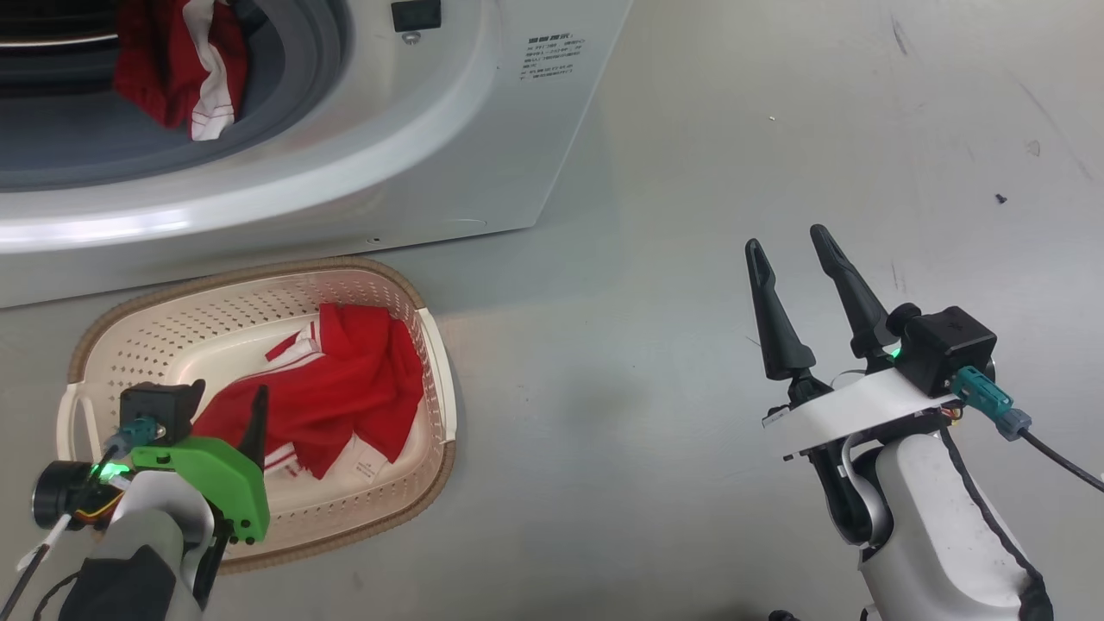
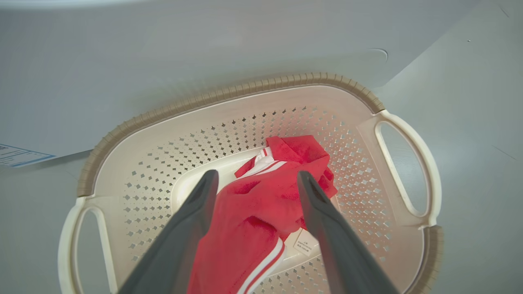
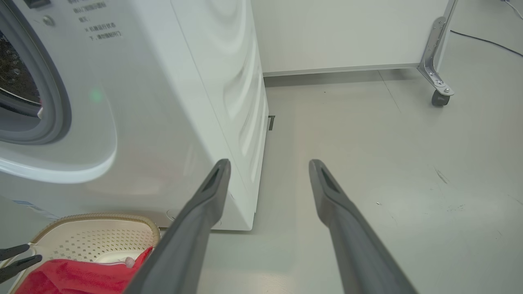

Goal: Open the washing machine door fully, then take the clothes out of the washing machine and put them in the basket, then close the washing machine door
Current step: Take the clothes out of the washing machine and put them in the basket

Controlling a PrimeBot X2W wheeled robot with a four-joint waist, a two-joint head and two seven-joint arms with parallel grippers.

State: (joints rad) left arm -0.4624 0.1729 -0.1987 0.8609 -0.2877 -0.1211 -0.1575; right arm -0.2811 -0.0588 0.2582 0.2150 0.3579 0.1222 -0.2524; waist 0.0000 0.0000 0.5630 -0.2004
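The white washing machine (image 1: 414, 147) stands at the upper left with its door out of view. One piece of the red, white-striped clothes (image 1: 185, 73) hangs over the grey gasket in its mouth. Below it the cream basket (image 1: 155, 332) sits on the floor and holds another red garment (image 1: 345, 388). My left gripper (image 2: 257, 175) hovers over the basket, open, its fingers spread on either side of that garment (image 2: 261, 204), which lies slack. My right gripper (image 1: 787, 239) stands open over bare floor to the right, nothing between its fingers (image 3: 359, 245).
Grey floor (image 1: 776, 129) stretches right of the machine. In the right wrist view a metal leg with a caster (image 3: 439, 87) stands at the far right near a pale wall panel (image 3: 347, 32), and a dark cable (image 3: 482, 38) runs behind it.
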